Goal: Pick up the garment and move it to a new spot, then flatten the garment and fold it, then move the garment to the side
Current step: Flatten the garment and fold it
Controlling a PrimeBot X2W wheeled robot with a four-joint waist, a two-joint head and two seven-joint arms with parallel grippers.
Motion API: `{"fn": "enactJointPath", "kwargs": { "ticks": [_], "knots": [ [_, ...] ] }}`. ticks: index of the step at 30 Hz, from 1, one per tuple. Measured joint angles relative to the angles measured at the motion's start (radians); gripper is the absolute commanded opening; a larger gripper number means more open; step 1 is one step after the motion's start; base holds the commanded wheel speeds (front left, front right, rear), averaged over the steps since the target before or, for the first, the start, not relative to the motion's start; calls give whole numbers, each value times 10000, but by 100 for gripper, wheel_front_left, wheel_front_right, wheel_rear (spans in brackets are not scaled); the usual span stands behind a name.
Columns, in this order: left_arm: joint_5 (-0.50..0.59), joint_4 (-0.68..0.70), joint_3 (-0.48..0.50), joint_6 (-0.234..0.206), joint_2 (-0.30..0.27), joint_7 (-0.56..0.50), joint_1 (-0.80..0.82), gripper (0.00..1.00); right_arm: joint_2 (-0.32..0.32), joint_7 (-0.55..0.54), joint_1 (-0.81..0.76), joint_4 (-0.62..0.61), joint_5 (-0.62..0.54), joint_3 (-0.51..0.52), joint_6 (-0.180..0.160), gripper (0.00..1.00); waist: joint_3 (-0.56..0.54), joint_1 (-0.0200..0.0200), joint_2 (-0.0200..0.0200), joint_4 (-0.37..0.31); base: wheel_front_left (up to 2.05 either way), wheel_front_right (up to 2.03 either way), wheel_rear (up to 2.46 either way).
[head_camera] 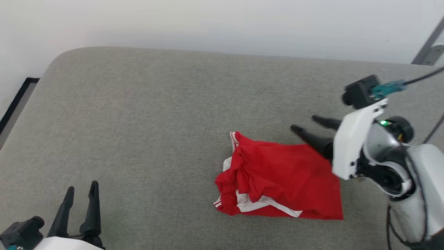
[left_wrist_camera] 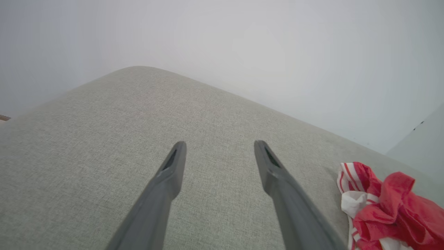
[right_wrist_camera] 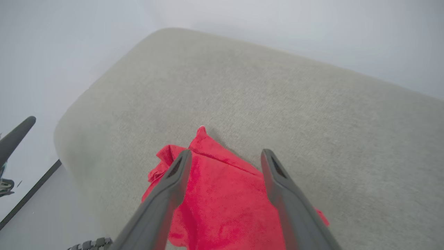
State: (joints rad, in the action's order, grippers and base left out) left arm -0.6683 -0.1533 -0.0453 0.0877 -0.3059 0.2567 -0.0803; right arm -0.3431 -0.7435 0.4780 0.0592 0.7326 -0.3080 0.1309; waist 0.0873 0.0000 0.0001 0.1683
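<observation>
A broad grey cushion [head_camera: 138, 114] with a woven cover and rounded far corners takes up most of the scene. A plain pale wall [head_camera: 222, 24] stands behind its far edge. At the far left, a strip of floor with dark edging [head_camera: 15, 104] runs beside the cushion.

The garment [head_camera: 281, 177] lies on the cushion, right of centre and toward the near side, bunched into a rough block and not spread flat. Its right part is a smooth red panel. Its left part is piled in folds, with white fabric and red-and-white striped trim showing at the far left corner and along the near edge. In the left wrist view the garment [left_wrist_camera: 392, 211] sits at the lower right, with its striped trim and a white fold turned to the camera.

The right arm [head_camera: 388, 156], white and silver with a black camera on top and a small green light, reaches in from the right. The right gripper [head_camera: 305, 124] points left over the garment's far right corner, its two dark fingers spread wide with nothing between them. The nearer finger crosses the cloth's edge, but is well above it and does not touch. From its own wrist, the right gripper [right_wrist_camera: 226, 154] frames the garment [right_wrist_camera: 222, 201] from above and holds nothing.

The left gripper [head_camera: 82, 186] rests at the near left, well apart from the garment, fingers pointing toward the far side. In its own wrist view the left gripper [left_wrist_camera: 219, 143] stands wide and empty, with bare cushion between the fingers
</observation>
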Motion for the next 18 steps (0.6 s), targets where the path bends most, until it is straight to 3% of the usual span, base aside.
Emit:
{"fn": "enactJointPath", "kwargs": {
  "ticks": [7, 18],
  "knots": [
    [184, 119, 100, -173, -144, 2, -141, 100, -679, 2017, -974, -360, -211, 677, 0, 100, -261, 0, 0, -645, 0, 0, 0],
    [539, 213, 320, -186, -391, 35, -688, 100, -1024, 5409, -2706, 247, -278, 1189, 0, 100, -884, 0, 0, -1367, 0, 0, 0]
  ]
}}
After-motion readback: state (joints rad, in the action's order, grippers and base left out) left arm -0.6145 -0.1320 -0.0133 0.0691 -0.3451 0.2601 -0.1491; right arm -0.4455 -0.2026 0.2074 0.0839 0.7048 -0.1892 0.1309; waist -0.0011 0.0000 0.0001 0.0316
